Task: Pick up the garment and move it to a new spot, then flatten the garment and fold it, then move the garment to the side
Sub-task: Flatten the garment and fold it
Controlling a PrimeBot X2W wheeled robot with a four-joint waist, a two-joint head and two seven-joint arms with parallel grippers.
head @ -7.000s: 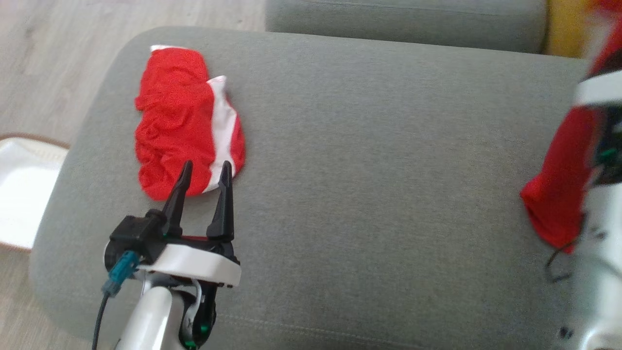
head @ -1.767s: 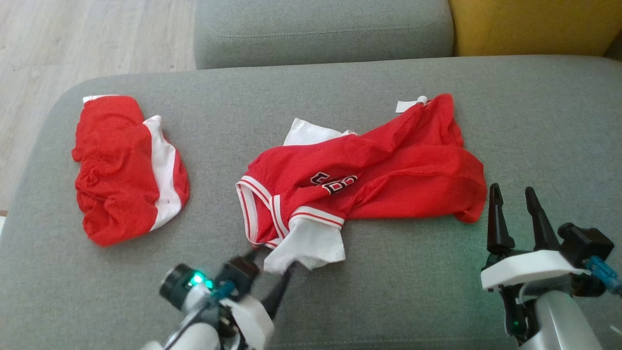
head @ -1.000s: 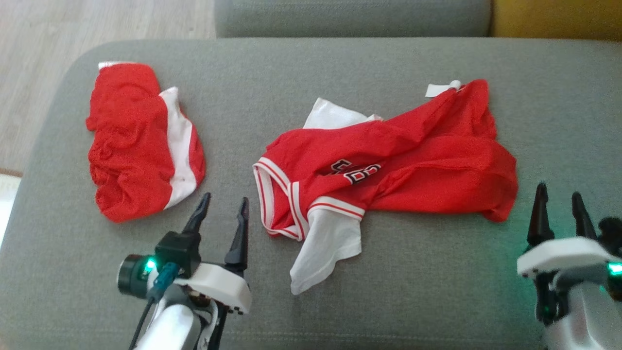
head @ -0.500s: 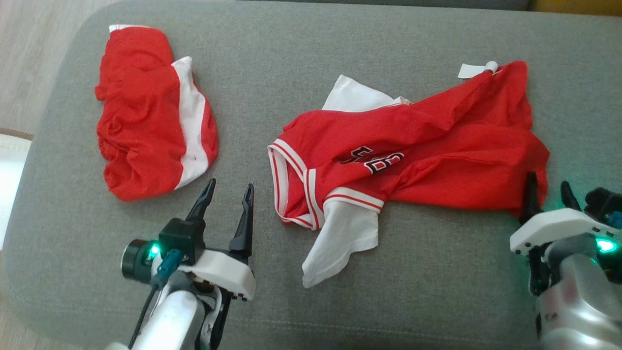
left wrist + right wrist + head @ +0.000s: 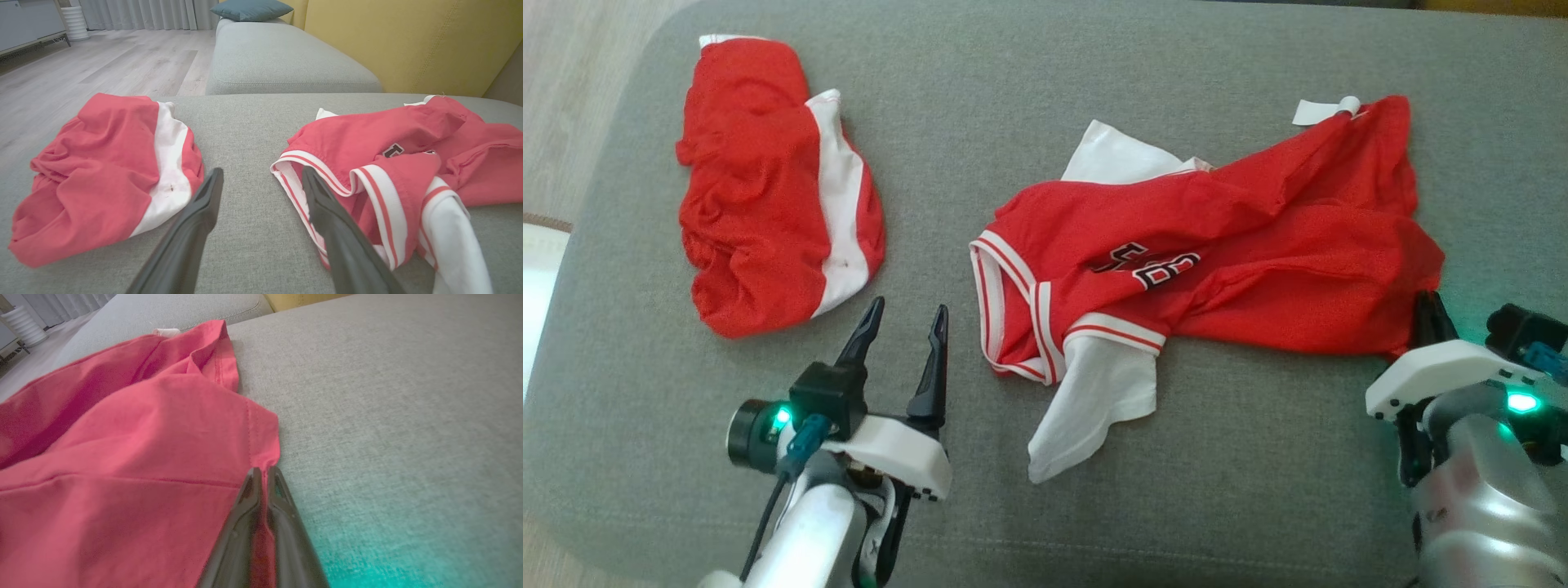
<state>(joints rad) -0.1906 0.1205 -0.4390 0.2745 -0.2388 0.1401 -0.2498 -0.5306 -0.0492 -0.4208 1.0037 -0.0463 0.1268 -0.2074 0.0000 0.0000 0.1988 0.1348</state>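
A red jersey with white sleeves and striped trim (image 5: 1217, 261) lies crumpled across the middle of the grey sofa cushion (image 5: 1045, 82). My right gripper (image 5: 1427, 314) is at its lower right hem corner, and in the right wrist view the gripper (image 5: 263, 475) is shut with red fabric (image 5: 122, 457) pinched between the fingers. My left gripper (image 5: 905, 317) stands open just left of the jersey's collar (image 5: 310, 171), touching nothing; in the left wrist view the gripper (image 5: 261, 179) frames bare cushion.
A second red and white garment (image 5: 768, 188) lies bunched at the cushion's left end. Beyond the left edge are wooden floor (image 5: 564, 98) and a white object (image 5: 535, 278). Another grey seat (image 5: 282, 61) and a yellow backrest (image 5: 408, 41) lie behind.
My right gripper has moved in onto the jersey's lower right corner and shut on it. The left gripper has stayed open beside the collar. The camera tilted down slightly.
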